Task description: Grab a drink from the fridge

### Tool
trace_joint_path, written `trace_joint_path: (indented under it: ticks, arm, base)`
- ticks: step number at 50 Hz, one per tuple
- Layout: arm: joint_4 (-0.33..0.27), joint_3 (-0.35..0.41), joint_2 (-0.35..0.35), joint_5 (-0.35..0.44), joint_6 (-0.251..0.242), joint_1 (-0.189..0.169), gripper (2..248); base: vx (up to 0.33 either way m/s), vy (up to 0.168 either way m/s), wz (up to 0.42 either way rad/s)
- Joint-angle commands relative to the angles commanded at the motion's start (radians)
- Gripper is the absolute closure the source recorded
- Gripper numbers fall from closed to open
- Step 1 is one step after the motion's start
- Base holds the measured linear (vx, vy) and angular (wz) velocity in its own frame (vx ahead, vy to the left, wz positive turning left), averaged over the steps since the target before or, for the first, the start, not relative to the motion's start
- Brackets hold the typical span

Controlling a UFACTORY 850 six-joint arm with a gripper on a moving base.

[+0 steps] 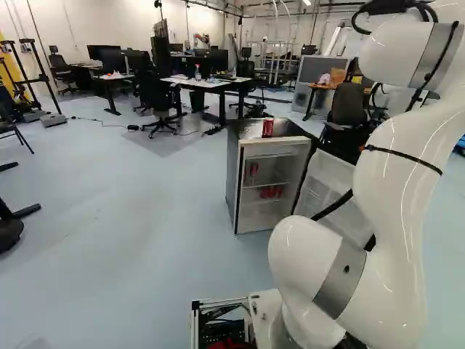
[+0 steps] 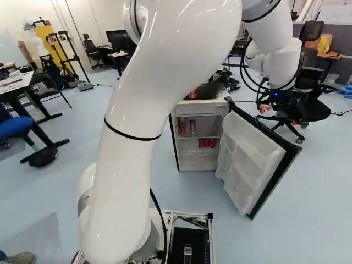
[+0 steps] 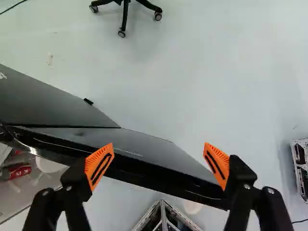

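Showing in right base view, not left: hand (image 2: 281, 115) | fingers spread | near fridge door (image 2: 247, 159)

Workroom with white walls (image 1: 109, 23) and a pale blue floor (image 1: 131, 218)
Black office chair (image 1: 155, 98) beside a white-topped desk (image 1: 190, 83), grey partition (image 1: 311, 69) farther right; blue-seated chair (image 2: 15, 126) at the right base view's left.
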Motion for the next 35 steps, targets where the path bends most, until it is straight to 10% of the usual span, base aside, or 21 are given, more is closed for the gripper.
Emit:
trace_joint_path:
  ticks: [35]
  arm:
    - [0.0, -0.179, -0.159, -0.032, 0.0, -0.022, 3]
  base:
    - [0.0, 0.0, 0.0]
